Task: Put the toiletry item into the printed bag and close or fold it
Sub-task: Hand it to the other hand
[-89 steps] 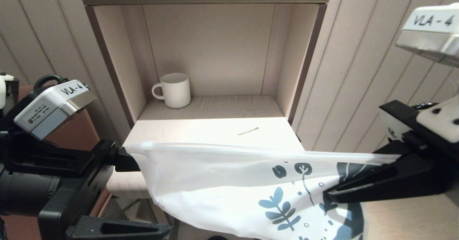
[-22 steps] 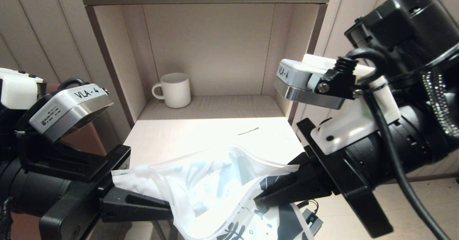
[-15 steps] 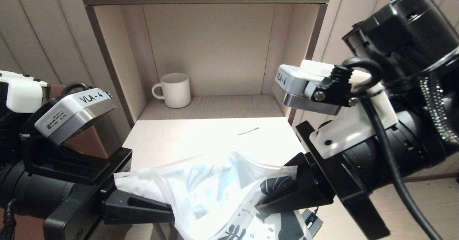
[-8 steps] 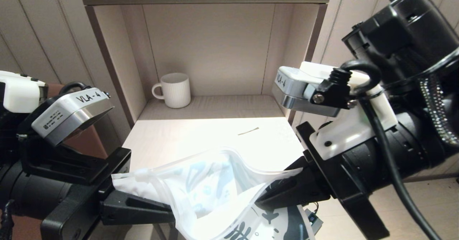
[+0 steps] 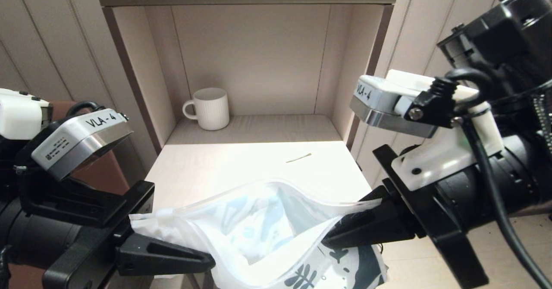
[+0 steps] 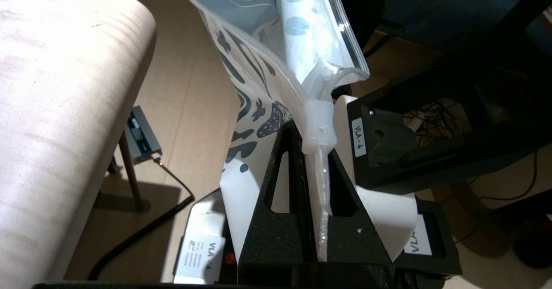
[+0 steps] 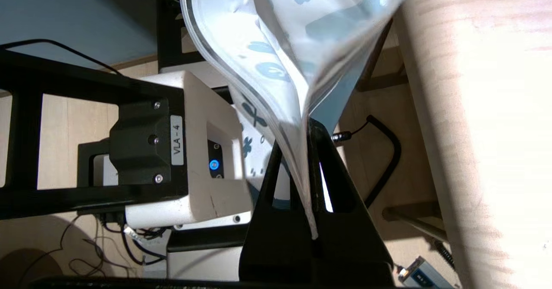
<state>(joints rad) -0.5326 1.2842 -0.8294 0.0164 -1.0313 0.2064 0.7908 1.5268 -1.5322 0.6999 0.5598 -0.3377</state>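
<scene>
- Your left gripper [image 5: 207,261] sits low at the near left of the head view, off the front edge of the table. Its jaws are clamped on one end of the printed bag [image 5: 267,233]; in the left wrist view the zip strip and its white slider run down between the closed fingers [image 6: 280,194].
- Your right gripper [image 5: 332,239] comes in from the near right, also off the table's front edge. It pinches the opposite end of the bag's top edge; the right wrist view shows the plastic rim pressed flat between its fingers [image 7: 276,185].
- The printed bag hangs between your two grippers with its mouth spread into an open loop facing up. The dark teal leaf and flower prints show through the frosted walls and on the lower part, which droops below the table edge.
- The toiletry item [image 5: 298,158] lies flat on the table top [image 5: 202,168], beyond the bag toward the right side, apart from both grippers and outside the bag.
- A white ribbed mug [image 5: 208,108] stands upright at the back left of the shelf recess [image 5: 258,64], handle to the left, well apart from the toiletry item.
- A small grey box with a cable [image 6: 142,136] lies on the floor under the table.
</scene>
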